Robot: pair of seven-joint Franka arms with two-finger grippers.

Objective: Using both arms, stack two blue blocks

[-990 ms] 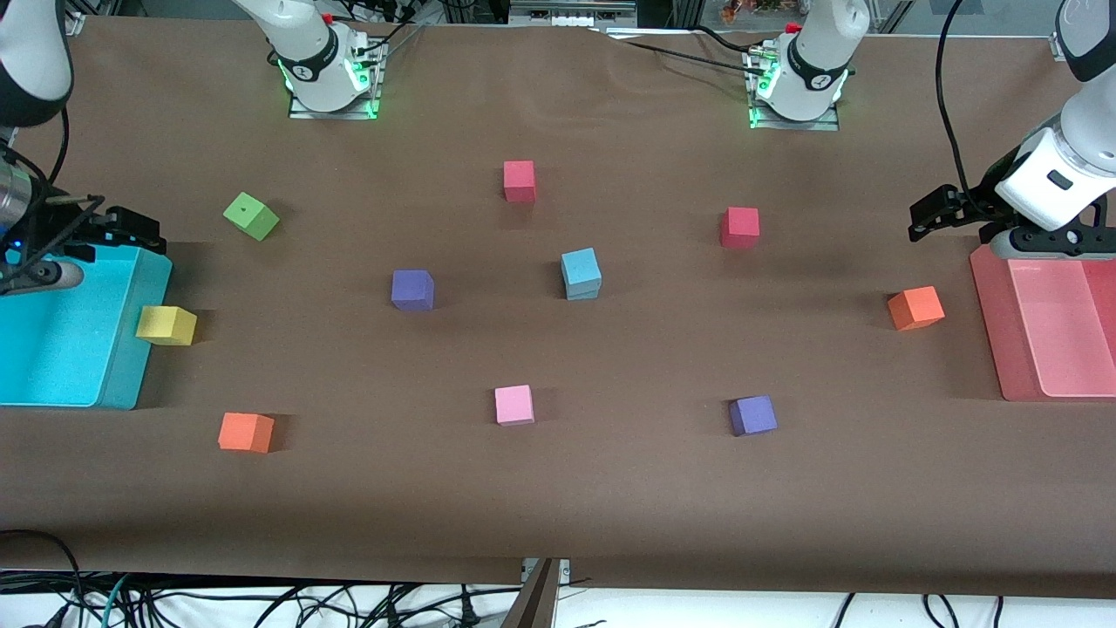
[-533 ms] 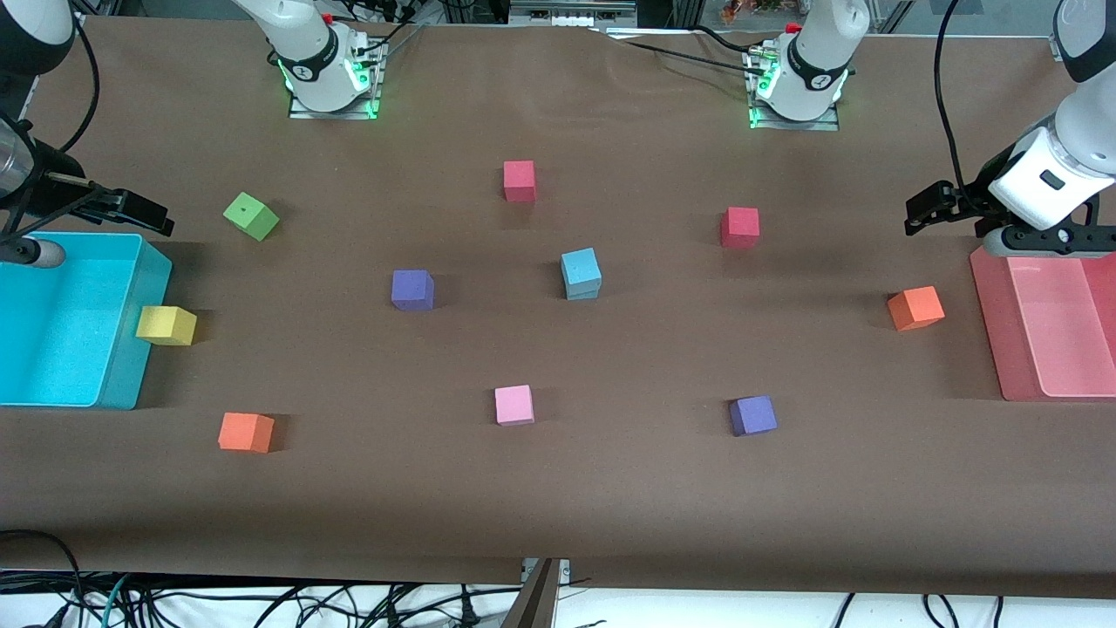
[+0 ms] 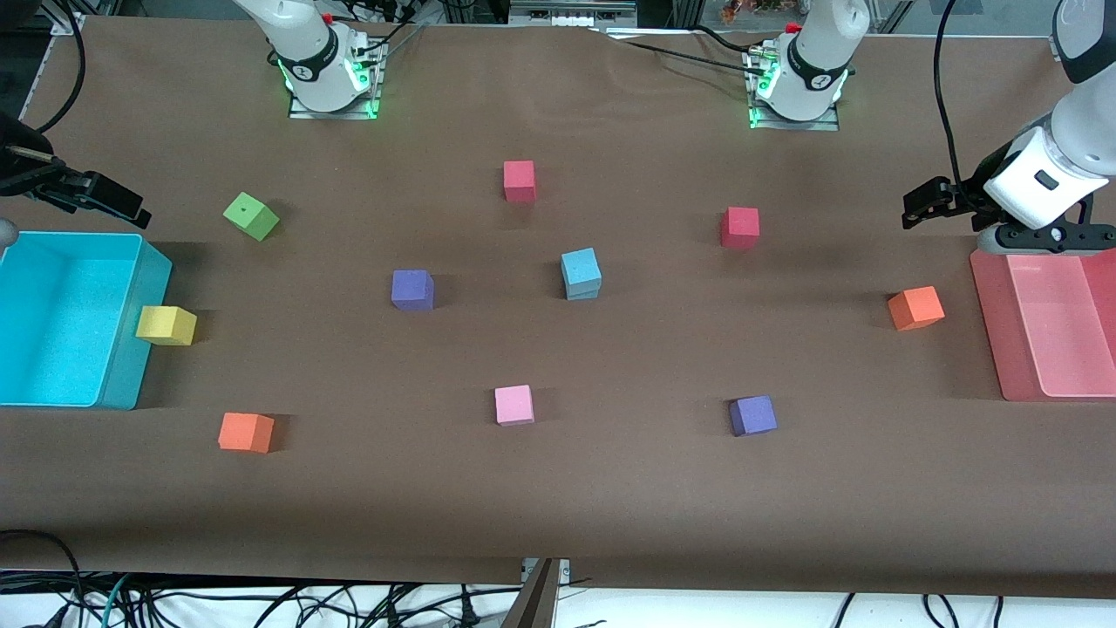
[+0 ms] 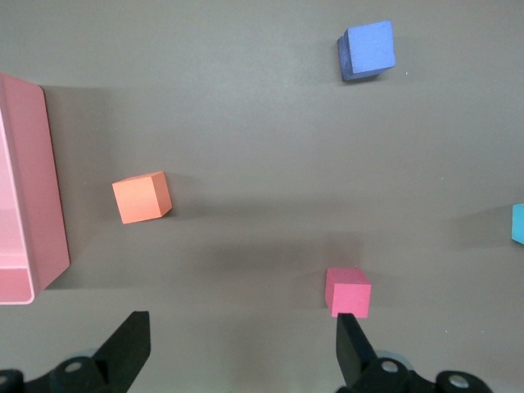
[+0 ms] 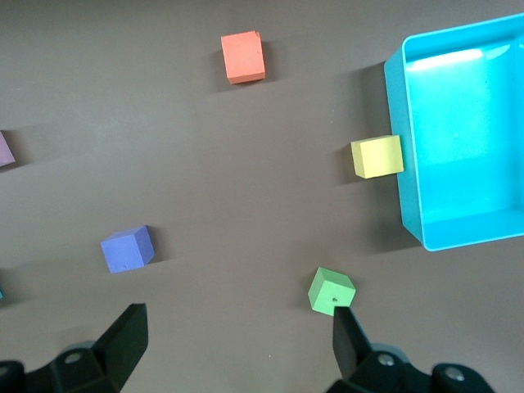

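Note:
The two blue blocks stand stacked in the middle of the table, the upper one (image 3: 580, 263) on the lower one (image 3: 582, 291), a little askew. No gripper touches them. My left gripper (image 3: 914, 208) is open and empty in the air at the left arm's end of the table, by the pink tray's corner; in the left wrist view (image 4: 241, 344) its fingers stand wide apart, and a sliver of a blue block (image 4: 517, 223) shows at the edge. My right gripper (image 3: 129, 206) is open and empty, up beside the turquoise bin; it also shows in the right wrist view (image 5: 237, 340).
A turquoise bin (image 3: 131, 262) sits at the right arm's end, a pink tray (image 3: 990, 296) at the left arm's end. Loose cubes lie around: green (image 3: 251, 215), yellow (image 3: 166, 324), orange (image 3: 245, 432) (image 3: 915, 308), purple (image 3: 411, 289) (image 3: 752, 415), pink (image 3: 513, 405), red (image 3: 519, 180) (image 3: 739, 227).
My right gripper has pulled up and away from over the turquoise bin toward the table's end. My left gripper has barely moved. The blue stack has not moved.

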